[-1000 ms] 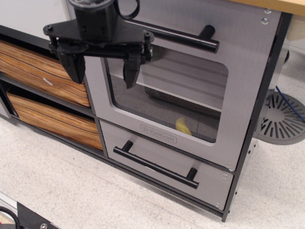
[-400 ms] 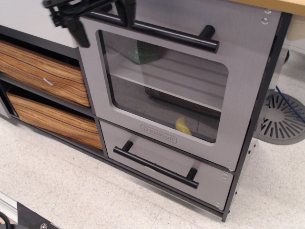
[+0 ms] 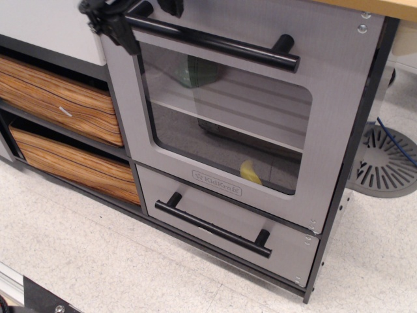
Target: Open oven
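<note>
The oven (image 3: 339,111) is a grey brushed-metal toy cabinet. Its door, with a clear rounded window (image 3: 221,124) and a logo plate (image 3: 216,183), stands shut. A long black bar handle (image 3: 221,44) runs across the top of the door. My gripper (image 3: 144,18) is at the top left, mostly cut off by the frame edge. It is open and straddles the left end of the handle: one black finger (image 3: 120,31) hangs below and left of the bar, the other shows above it.
Behind the window lie a yellow object (image 3: 249,173) and a green one (image 3: 199,72). Below the door is a small grey drawer (image 3: 293,251) with a black handle (image 3: 215,225). Two wood-grain drawers (image 3: 58,98) are at left. A grey slotted disc (image 3: 388,160) lies on the floor at right.
My gripper has moved across from in front of the window to the handle's left end, then shifted slightly right, its fingers now either side of the bar. The door has not moved.
</note>
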Robot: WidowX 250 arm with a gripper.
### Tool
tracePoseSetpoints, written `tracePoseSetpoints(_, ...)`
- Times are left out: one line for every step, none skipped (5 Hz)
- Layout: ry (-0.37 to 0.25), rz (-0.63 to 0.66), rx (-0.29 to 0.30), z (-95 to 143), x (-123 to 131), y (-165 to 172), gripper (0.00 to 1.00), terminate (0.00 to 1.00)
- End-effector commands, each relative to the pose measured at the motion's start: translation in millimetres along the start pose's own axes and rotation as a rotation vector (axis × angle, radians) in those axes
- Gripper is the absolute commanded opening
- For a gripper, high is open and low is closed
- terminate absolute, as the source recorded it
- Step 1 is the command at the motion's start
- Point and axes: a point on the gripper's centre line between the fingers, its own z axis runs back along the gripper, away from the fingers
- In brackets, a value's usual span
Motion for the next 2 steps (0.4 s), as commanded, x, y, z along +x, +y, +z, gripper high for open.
tracePoseSetpoints(-0.051, 0.044, -0.033, -10.1, 12.0, -2.3, 1.0, 0.0)
tracePoseSetpoints(-0.073, 0.047, -0.011, -22.8, 14.8, 0.3, 1.0, 0.0)
